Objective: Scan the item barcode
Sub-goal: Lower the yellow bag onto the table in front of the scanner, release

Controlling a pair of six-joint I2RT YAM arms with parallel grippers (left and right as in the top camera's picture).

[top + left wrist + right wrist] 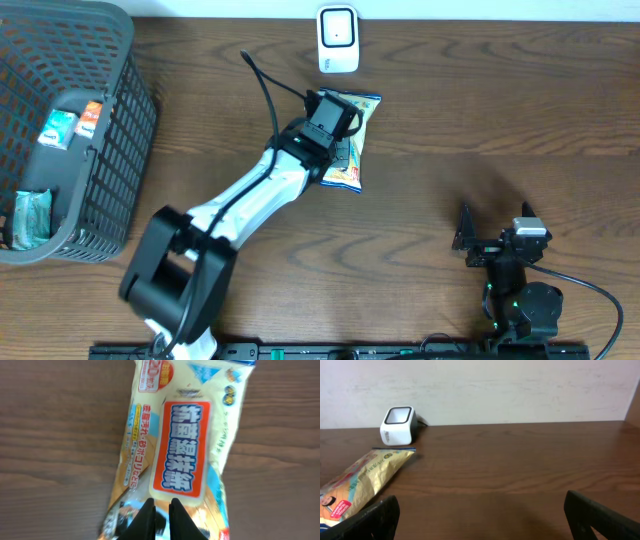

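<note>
We see the wooden surface (450,120), with a dark basket (120,130) at its 9 o'clock edge. The wipes packet (364,125) lies flat toward 12 o'clock, just beside the white scanner (338,38). Our left gripper (161,501) sits over the packet's end, fingers nearly together; whether they pinch it we cannot tell. Our right gripper (482,510) gapes wide at 5 o'clock, holding nothing.

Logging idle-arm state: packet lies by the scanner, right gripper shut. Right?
No. The right gripper is open, spread wide in the right wrist view. The packet does lie by the scanner.
</note>
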